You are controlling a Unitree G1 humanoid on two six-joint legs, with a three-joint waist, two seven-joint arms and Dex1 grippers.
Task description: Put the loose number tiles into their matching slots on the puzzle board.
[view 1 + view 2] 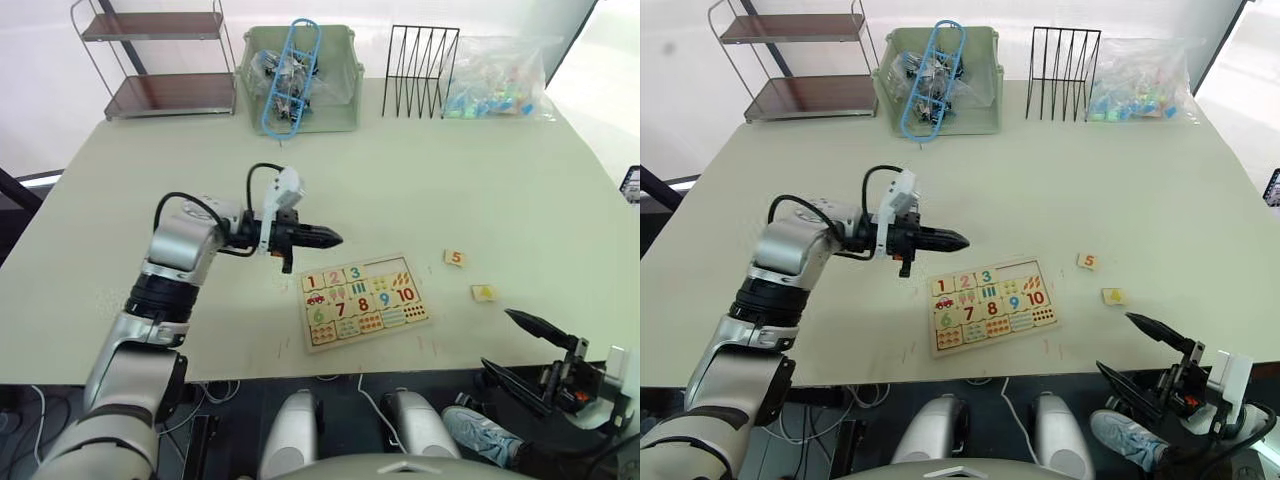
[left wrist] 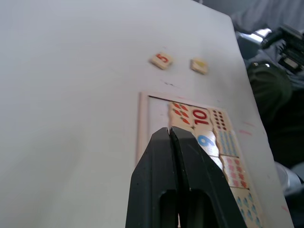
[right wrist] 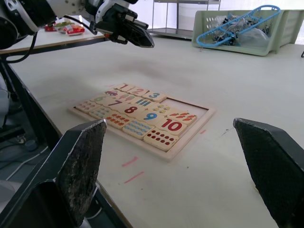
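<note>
Tiles 5 and 4 lie flat on the desk to the right of the puzzle board (probably light, stiff; pinch opposite edges), left tool pinched empty, right tool spread wide.

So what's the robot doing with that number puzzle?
It's filling in a wooden puzzle board on the table. Tiles 1, 2 and 3 already sit in the top row, and the two slots after them are empty. The 5 tile and a yellow tile lie loose to the board's right. The left claw hovers shut above the board's left end, holding nothing. The right claw is open, low by the table's near edge.
</note>
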